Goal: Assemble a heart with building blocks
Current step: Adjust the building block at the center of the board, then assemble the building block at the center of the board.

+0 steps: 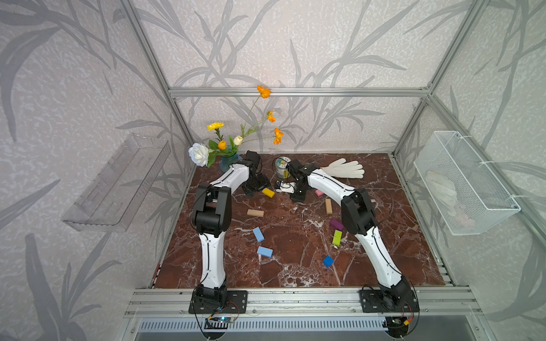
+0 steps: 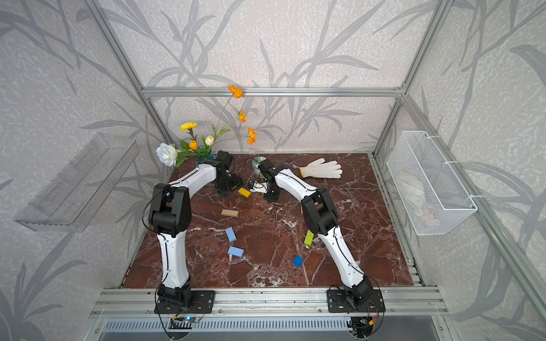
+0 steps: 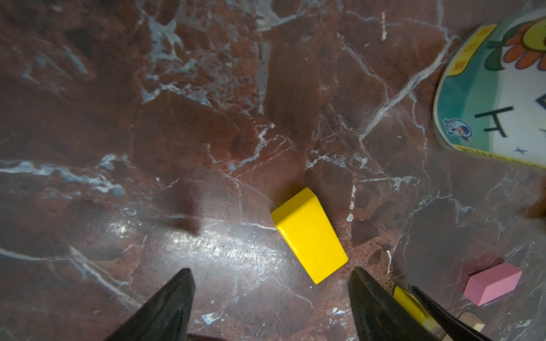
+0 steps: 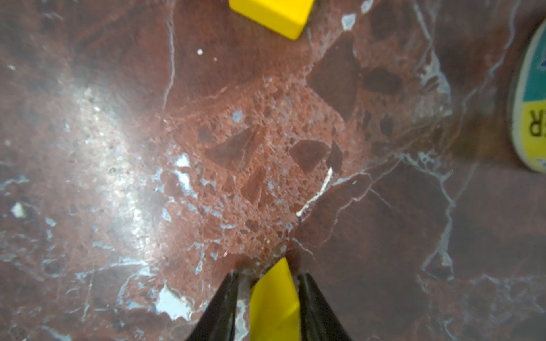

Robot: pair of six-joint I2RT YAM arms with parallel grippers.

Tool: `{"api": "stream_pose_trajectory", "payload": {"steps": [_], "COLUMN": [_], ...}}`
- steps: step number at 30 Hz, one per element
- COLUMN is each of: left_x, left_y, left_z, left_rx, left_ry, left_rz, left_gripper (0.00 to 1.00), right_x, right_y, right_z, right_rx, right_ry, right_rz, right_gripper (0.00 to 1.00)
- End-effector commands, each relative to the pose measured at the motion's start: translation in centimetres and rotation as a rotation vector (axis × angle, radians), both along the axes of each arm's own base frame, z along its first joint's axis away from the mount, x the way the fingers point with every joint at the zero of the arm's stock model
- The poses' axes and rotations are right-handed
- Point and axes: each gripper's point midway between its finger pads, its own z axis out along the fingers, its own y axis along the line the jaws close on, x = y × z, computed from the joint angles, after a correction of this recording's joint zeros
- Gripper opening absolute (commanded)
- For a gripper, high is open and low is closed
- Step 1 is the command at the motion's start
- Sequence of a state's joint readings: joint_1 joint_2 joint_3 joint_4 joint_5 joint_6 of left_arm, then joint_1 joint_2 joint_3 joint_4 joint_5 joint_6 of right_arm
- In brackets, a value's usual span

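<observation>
The building blocks lie apart in a loose heart-like ring on the marble table: tan, two light blue, dark blue, lime green, purple, tan and pink. One yellow block lies flat just ahead of my open left gripper. A second yellow block sits on the table between the fingers of my right gripper. A gap shows beside one finger.
A round tin with a green label stands just behind both grippers. A white glove lies at the back right and a vase of flowers at the back left. A wire basket hangs on the right wall.
</observation>
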State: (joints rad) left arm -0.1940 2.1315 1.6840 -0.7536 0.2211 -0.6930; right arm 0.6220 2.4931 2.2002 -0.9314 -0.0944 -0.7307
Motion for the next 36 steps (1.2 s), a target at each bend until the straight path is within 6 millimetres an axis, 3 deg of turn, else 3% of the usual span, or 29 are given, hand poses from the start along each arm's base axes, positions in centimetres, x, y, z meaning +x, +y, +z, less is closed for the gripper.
{"api": "stream_pose_trajectory", "payload": {"steps": [1,3,5,6,11,14,16,18,19,21,22,23,25,26,28,30,36], "left_x": [-0.1,-0.1,-0.1,-0.1,0.1,0.1,0.0,-0.2,-0.3,-0.4,-0.4,-0.4,-0.2,-0.2,-0.1,-0.2,-0.1], "left_y": [0.2,0.2,0.2,0.2,0.3,0.2,0.2,0.1,-0.2,-1.1,-1.7,-2.1,-2.7,-2.7,-2.7,-2.8,-2.6], "left_z": [1.6,1.7,1.9,1.9,2.1,2.3,2.3,2.0,1.8,1.6,1.6,1.5,1.1,0.9,0.5,0.1,-0.7], "left_rx": [-0.012,-0.011,-0.013,-0.011,-0.011,-0.012,-0.008,-0.002,-0.003,-0.001,0.004,0.004,-0.02,-0.028,-0.026,-0.011,0.018], "left_ry": [-0.027,-0.027,-0.032,-0.034,-0.04,-0.042,-0.038,-0.023,-0.009,0.015,0.025,0.031,0.046,0.056,0.082,0.117,0.167], "left_rz": [0.012,0.011,0.01,0.011,0.013,0.008,-0.002,-0.012,-0.02,-0.043,-0.052,-0.046,0.003,0.028,0.073,0.09,0.167], "left_gripper": [0.83,0.83,0.84,0.84,0.85,0.85,0.85,0.85,0.85,0.85,0.85,0.84,0.83,0.82,0.8,0.79,0.79], "right_x": [-0.9,-0.7,-0.5,-0.3,0.6,2.3,4.3,4.9,4.8,5.1,5.8,6.0,5.1,4.8,3.9,3.4,3.4], "right_y": [0.1,0.5,1.2,1.6,3.1,2.7,0.2,-3.0,-3.8,-6.7,-9.3,-11.4,-14.1,-14.8,-16.1,-17.1,-16.9], "right_z": [-0.5,0.5,2.2,3.4,11.1,18.4,23.8,26.2,26.7,25.9,24.9,23.6,20.3,18.7,16.4,15.7,13.7], "right_rx": [-0.005,0.016,0.051,0.076,0.198,0.291,0.352,0.391,0.433,0.459,0.447,0.435,0.449,0.46,0.412,0.339,0.359], "right_ry": [0.039,0.02,-0.005,-0.02,-0.134,-0.282,-0.42,-0.451,-0.388,-0.234,-0.154,-0.064,0.25,0.397,0.536,0.491,0.545], "right_rz": [0.016,0.016,0.011,0.006,-0.032,-0.169,-0.431,-0.665,-0.7,-0.851,-0.987,-1.096,-1.259,-1.309,-1.385,-1.401,-1.47], "right_gripper": [0.46,0.64,0.96,0.99,0.99,0.99,0.99,0.99,0.99,0.99,0.92,0.76,0.27,0.2,0.16,0.2,0.3]}}
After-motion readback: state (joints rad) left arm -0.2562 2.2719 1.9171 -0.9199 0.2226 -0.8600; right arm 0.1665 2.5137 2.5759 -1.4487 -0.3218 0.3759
